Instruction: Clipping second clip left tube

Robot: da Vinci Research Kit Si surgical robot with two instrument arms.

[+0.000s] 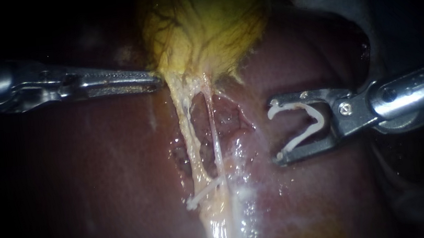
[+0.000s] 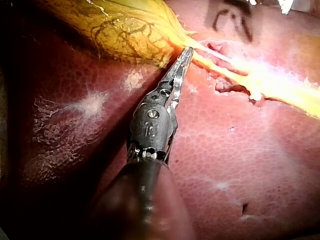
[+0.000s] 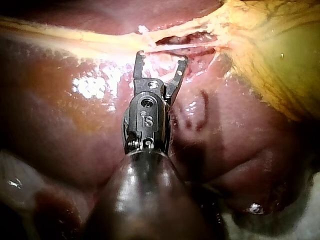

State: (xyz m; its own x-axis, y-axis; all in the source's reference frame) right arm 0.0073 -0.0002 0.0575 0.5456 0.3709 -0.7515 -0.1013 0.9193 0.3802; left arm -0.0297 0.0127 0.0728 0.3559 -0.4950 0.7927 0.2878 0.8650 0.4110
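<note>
White and spread open, a clip point(image 1: 304, 122) sits in my right instrument point(image 1: 276, 135), whose jaws stand wide apart with one leg of it against each. They hang over the liver point(image 1: 98, 189), beside the right tube but clear of it. Lower down, another clip point(image 1: 205, 192) lies across the tubes. My left instrument point(image 1: 158, 81) has its jaws together, clamped on the edge of the gallbladder point(image 1: 201, 20).

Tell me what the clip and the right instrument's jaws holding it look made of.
The clip: likely plastic, matte white and smoothly curved. The right instrument: metal, by its grey sheen and bright highlights; its jaws hold the clip from both sides.
</note>
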